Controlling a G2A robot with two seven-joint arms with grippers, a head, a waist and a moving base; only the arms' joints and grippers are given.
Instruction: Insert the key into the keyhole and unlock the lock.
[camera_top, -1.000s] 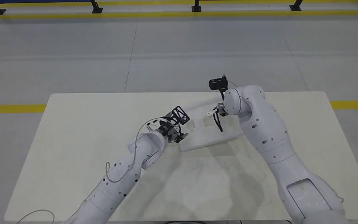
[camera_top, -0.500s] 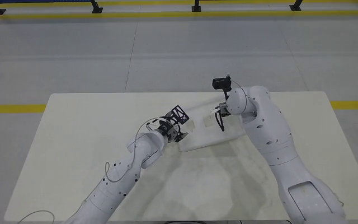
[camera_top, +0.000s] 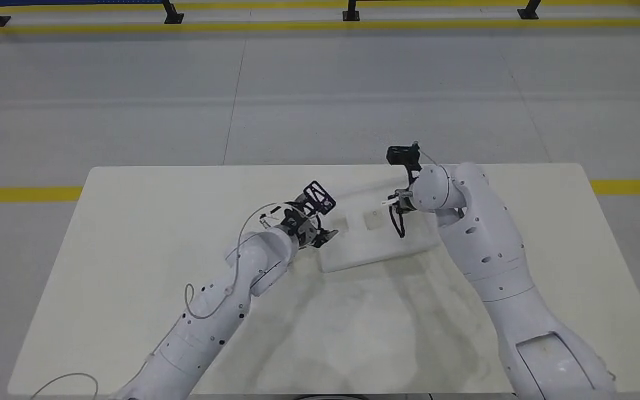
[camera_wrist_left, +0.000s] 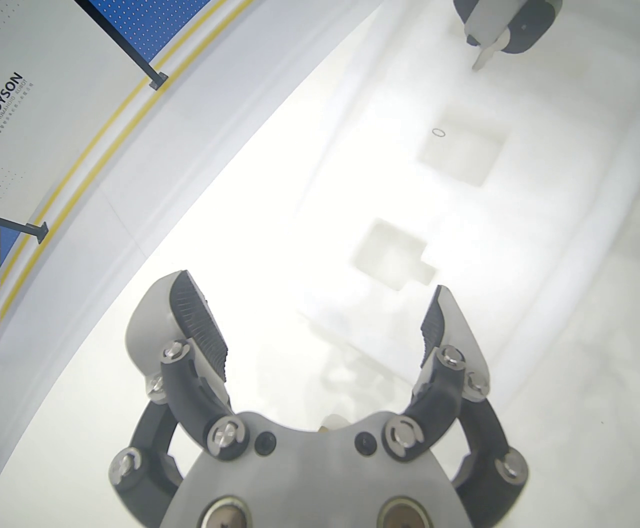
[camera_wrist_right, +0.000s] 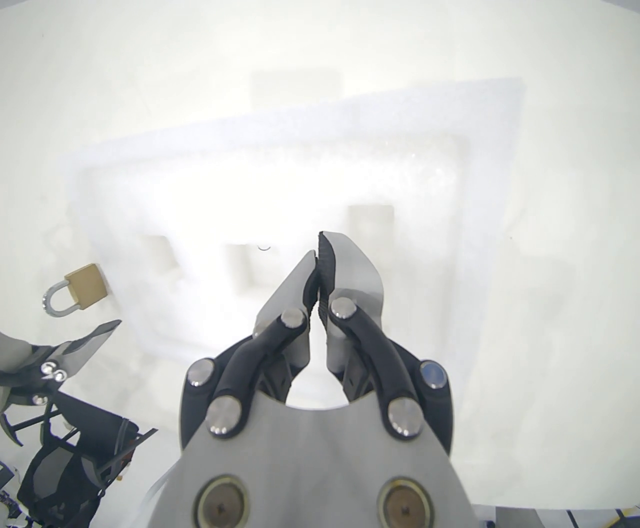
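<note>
– Padlock (camera_wrist_right: 85, 287) first: where does it lie?
– On the table (camera_top: 140, 260), just beside the left edge of the white foam tray (camera_top: 362, 254), a small brass body with a steel shackle. The left gripper (camera_wrist_left: 320, 316) hangs near it, jaws spread wide and holding nothing.
– How will it handle?
– I judge it small but dense, smooth and hard. Loose on the table, it will likely slide when pushed. Take it across the flat sides of the body and leave the keyhole end free. I cannot see the keyhole from here.
– And over the tray?
– The right gripper (camera_wrist_right: 318, 266) hangs above the tray's far part, its pads pressed together on the key (camera_wrist_left: 483, 56). It pinches the head, and the blade sticks out past the fingertips.
– Any worry there?
– The key looks thin, stiff and slick, so it may twist in the pinch if the blade meets the lock off-line. A firm hold on the head matters.
</note>
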